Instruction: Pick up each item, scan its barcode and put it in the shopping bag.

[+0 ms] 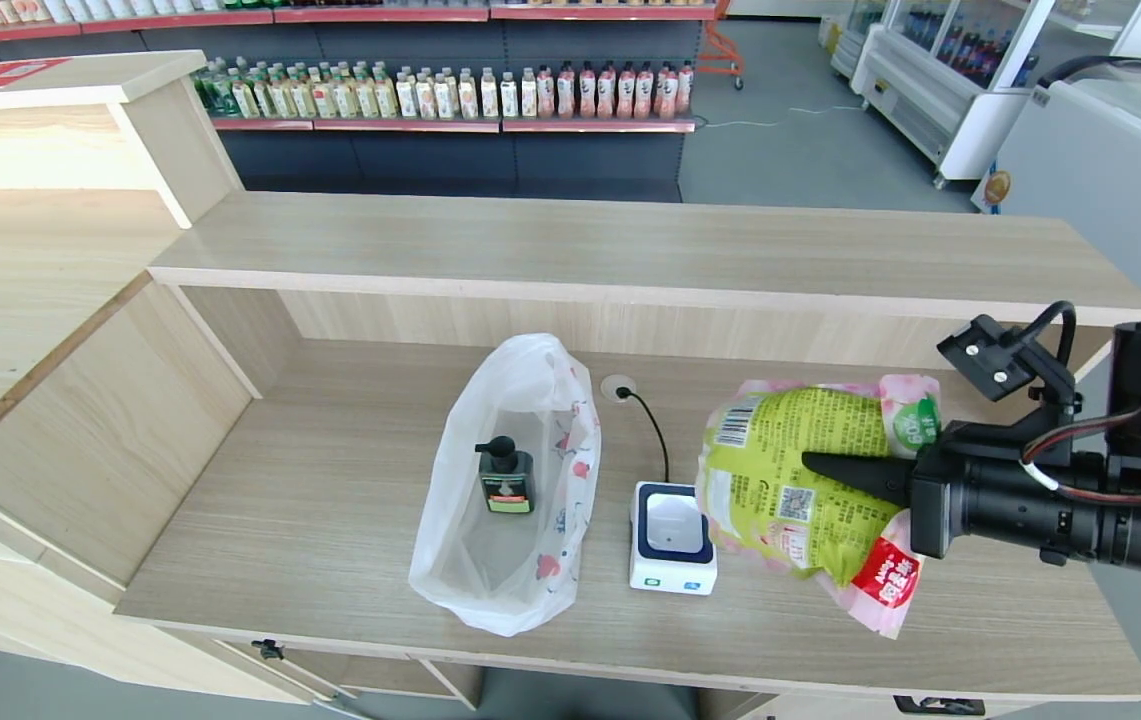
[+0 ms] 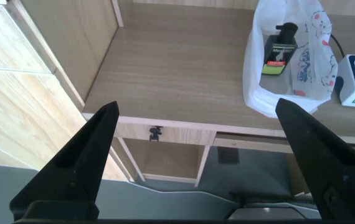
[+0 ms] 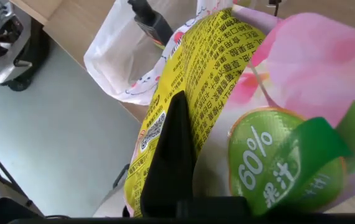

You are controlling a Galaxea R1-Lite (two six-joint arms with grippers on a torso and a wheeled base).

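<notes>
Just right of the scanner [image 1: 672, 535], the right gripper [image 1: 835, 468] holds the snack pouch [image 1: 800, 425] above the counter [image 1: 330, 520], probably to carry it to the shopping bag, its barcode [image 1: 735, 422] facing up. Its fingers [image 3: 174, 155] are clamped across the pouch's middle, one lying on the printed face. The left gripper [image 2: 196, 106], fingers [image 2: 84, 162] wide apart, hangs before the counter edge, clear of the shopping bag [image 1: 450, 540].

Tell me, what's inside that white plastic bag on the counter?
One dark pump bottle sits inside the shopping bag. Nothing else shows there, though its crumpled folds could hide something small. The green pouch in the right claw is outside it.
</notes>
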